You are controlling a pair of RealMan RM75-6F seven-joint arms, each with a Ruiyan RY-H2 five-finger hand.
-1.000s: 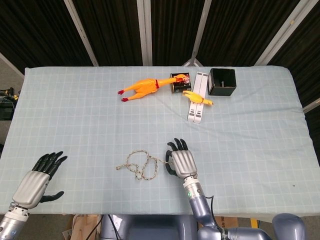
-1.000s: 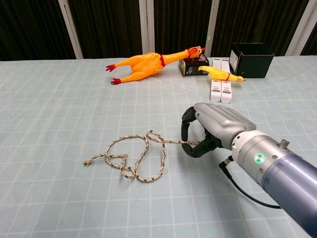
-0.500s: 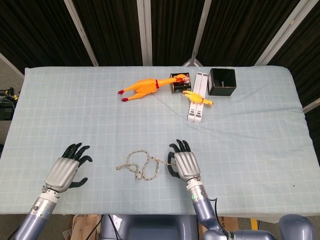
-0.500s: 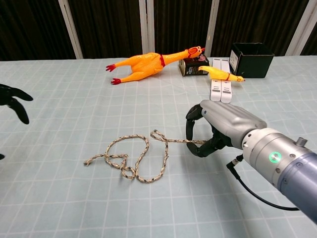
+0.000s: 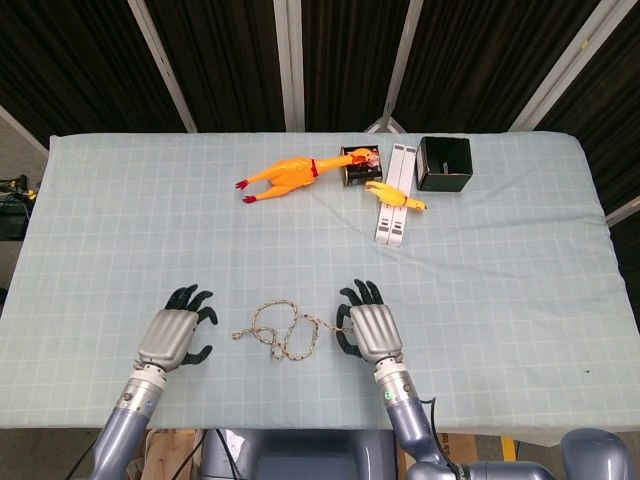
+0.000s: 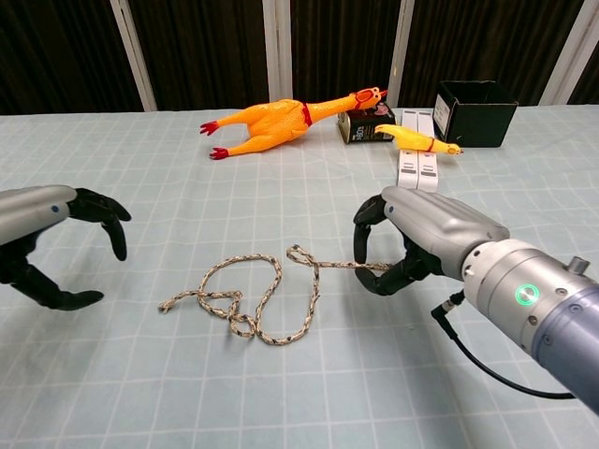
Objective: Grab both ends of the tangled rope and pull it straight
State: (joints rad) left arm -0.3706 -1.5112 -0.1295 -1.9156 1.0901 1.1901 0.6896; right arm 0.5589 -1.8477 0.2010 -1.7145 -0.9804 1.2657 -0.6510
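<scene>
1. Left hand is hovering open over the table, fingers spread and curved, holding nothing, near the rope's left end but apart from it.
2. Rope is lying in loose loops near the table's front edge, between the two hands, its frayed left end pointing toward the left hand.
3. Right hand is pinching the rope's right end between thumb and curled fingers, with the strand running taut into its grip.
4. To do this step well, I judge the left hand should be coming down on the free left end itself, not on a loop, and closing firmly before either hand is pulling; the right should be keeping its pinch.
5. Far off, a rubber chicken, a smaller one, a small box, two white bars and a black box are lying well apart from the rope; no writing on them is readable.
</scene>
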